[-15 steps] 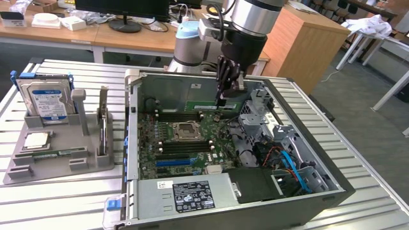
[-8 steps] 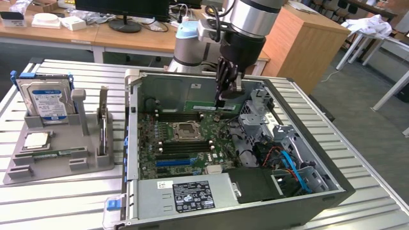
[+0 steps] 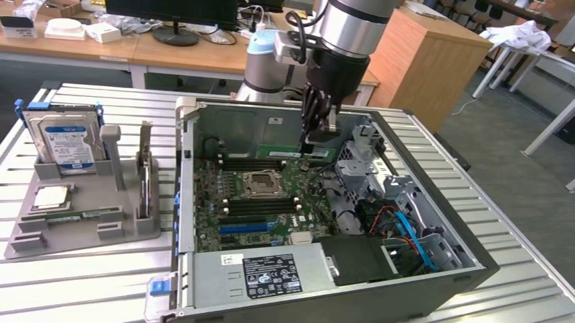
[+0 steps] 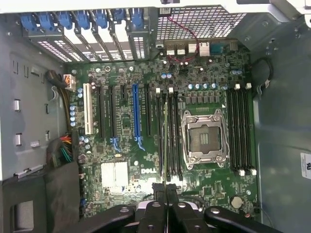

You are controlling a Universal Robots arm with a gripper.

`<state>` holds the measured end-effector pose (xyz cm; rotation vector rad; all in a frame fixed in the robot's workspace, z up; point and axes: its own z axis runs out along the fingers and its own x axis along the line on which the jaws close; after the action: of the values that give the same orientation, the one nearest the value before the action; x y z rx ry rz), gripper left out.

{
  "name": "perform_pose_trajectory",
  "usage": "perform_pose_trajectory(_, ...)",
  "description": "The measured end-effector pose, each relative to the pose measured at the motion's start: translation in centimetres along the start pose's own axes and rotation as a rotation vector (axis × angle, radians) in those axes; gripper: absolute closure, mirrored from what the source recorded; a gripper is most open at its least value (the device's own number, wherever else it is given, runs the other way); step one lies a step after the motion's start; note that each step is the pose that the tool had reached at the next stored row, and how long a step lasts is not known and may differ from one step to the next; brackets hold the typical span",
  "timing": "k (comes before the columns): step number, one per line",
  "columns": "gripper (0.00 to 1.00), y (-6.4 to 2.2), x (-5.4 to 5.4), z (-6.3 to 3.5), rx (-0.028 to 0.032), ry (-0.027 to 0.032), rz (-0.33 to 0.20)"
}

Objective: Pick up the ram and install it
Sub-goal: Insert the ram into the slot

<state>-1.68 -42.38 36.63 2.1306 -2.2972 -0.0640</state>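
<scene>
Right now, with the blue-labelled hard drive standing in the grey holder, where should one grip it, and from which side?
Take the hard drive by its free upper end, coming down from above. It stands upright, lower end sunk in the grey holder, with a grey post close on the exterior view's right, so the top is probably the only open approach.

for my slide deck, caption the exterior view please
Robot gripper poised inside the open PC case above the motherboard, parts tray with hard drive alongside.
</scene>
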Motion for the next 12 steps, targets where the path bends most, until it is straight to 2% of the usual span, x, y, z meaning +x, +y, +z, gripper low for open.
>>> perform_pose_trajectory(12, 0.88, 0.08, 0.03, 0.95, 0.0000, 0.0001, 0.000)
